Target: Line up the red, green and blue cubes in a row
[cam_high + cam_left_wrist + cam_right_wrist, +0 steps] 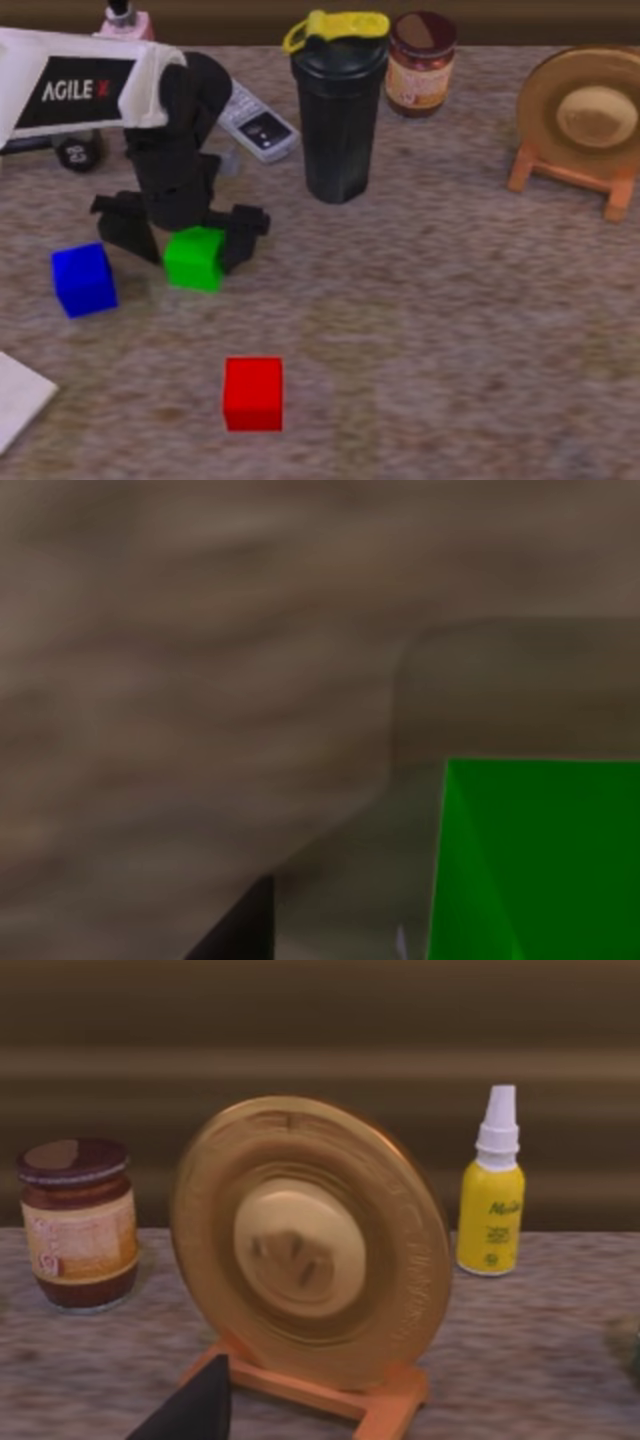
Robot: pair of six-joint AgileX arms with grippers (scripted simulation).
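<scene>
Now you have three cubes, one per colour: green cube [195, 258] at table left between the spread fingers of the left gripper [187, 238]; blue cube [83, 279] beside it leftward; red cube [252, 394] nearer front, apart.

A bench [450, 330] with a mottled grey-brown, stone-like surface is seen filling nearly the whole top view. Beyond its far edge a dark brown wall [320, 1020] marked by broad horizontal bands is shown in the right wrist view. Even, soft light is cast, with faint shadows.
</scene>
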